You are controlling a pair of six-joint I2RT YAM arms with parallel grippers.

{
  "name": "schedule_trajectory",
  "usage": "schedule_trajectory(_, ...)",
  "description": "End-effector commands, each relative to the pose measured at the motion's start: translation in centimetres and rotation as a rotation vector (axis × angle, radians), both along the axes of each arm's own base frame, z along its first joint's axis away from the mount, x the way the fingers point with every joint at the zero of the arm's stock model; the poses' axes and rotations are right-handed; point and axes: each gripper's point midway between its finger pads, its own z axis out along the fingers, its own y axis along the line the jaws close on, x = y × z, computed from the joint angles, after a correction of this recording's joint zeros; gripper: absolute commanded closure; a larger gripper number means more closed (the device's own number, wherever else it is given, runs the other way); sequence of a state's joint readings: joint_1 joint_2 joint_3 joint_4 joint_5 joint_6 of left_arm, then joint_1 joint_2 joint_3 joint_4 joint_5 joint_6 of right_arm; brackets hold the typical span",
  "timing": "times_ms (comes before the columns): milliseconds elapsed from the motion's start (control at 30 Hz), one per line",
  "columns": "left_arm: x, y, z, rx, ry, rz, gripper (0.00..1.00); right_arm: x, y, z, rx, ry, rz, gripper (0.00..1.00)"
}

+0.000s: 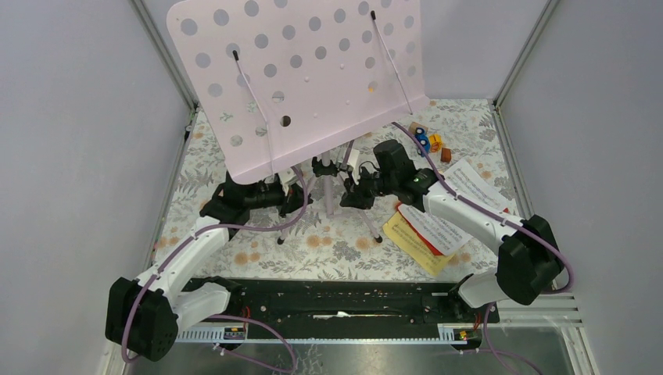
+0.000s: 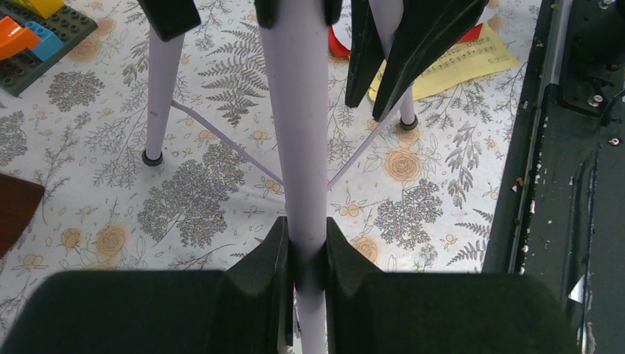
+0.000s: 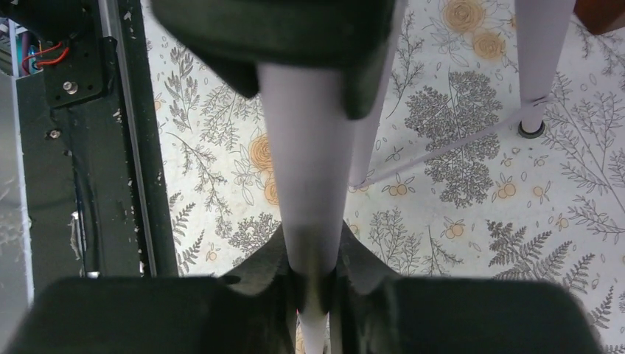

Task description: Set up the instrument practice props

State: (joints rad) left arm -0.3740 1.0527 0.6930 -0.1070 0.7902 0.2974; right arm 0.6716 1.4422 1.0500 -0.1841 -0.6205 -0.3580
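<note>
Stand panel (image 1: 305,78): top edge cut off by the overhead picture's border; it covers the tripod's head.
Tripod (image 1: 332,191): upper tube hidden behind the panel from above; in both wrist pictures the legs run out past the top border.
Left gripper (image 2: 306,247): body a dark blur, cut by the bottom border.
Right gripper (image 3: 313,276): likewise.
Sheet-music pages (image 1: 434,230): partly under the right arm (image 1: 469,215); notes too small to read.
Toy blocks (image 2: 33,29): clipped by the picture's corner.
Brown thing (image 2: 15,210): cut by the left border; cannot tell what it is.
</note>
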Motion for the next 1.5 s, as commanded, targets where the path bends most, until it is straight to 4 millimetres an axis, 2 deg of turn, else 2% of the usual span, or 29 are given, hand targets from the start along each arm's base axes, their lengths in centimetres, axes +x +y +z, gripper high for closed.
schedule_trajectory(0,-0.5,0.4,-1.2,0.046,-0.012,0.006,0.81,0.2,1.0,1.3,0.047,-0.021,0.013,0.96)
schedule_trajectory(33,-0.5,0.7,-1.4,0.061,-0.017,0.014,0.72,0.2,0.8,1.1,0.041,-0.025,0.007,1.0)
schedule_trajectory(233,-0.9,2.7,-3.1,0.152,-0.031,0.059,0.21,-0.3,-0.2,-0.1,0.013,-0.015,-0.021,1.0)
schedule_trajectory(267,-1.0,3.0,-3.6,0.173,-0.026,0.069,0.16,-0.3,-0.2,-0.3,0.011,-0.009,-0.022,1.0)
schedule_trajectory(333,-1.1,3.6,-4.8,0.205,-0.022,0.08,0.11,-0.5,-0.2,-0.5,0.01,0.0,-0.02,1.0)
schedule_trajectory(433,-1.2,4.3,-6.8,0.249,-0.013,0.098,0.1,-0.5,-0.2,-0.7,0.008,0.011,-0.02,1.0)
schedule_trajectory(567,-0.4,4.8,-8.3,0.291,-0.015,0.12,0.18,-0.6,-0.1,-0.9,0.006,0.02,-0.017,1.0)
schedule_trajectory(700,0.1,4.8,-9.4,0.323,0.015,0.122,0.36,-0.6,-0.1,-1.0,0.005,0.024,-0.02,1.0)
schedule_trajectory(800,0.2,4.8,-10.0,0.336,0.038,0.117,0.52,-0.6,-0.2,-1.1,0.002,0.024,-0.023,1.0)
schedule_trajectory(1000,-0.9,5.4,-10.9,0.386,0.078,0.091,1.0,-0.8,-0.8,-1.1,-0.051,0.048,-0.033,1.0)
schedule_trajectory(1200,-3.0,7.1,-11.9,0.471,0.122,0.075,1.0,-1.4,-2.5,-1.4,-0.14,0.088,-0.071,1.0)
schedule_trajectory(1467,-4.1,8.9,-12.9,0.562,0.2,0.105,1.0,-2.8,-4.1,-1.0,-0.212,0.14,-0.073,1.0)
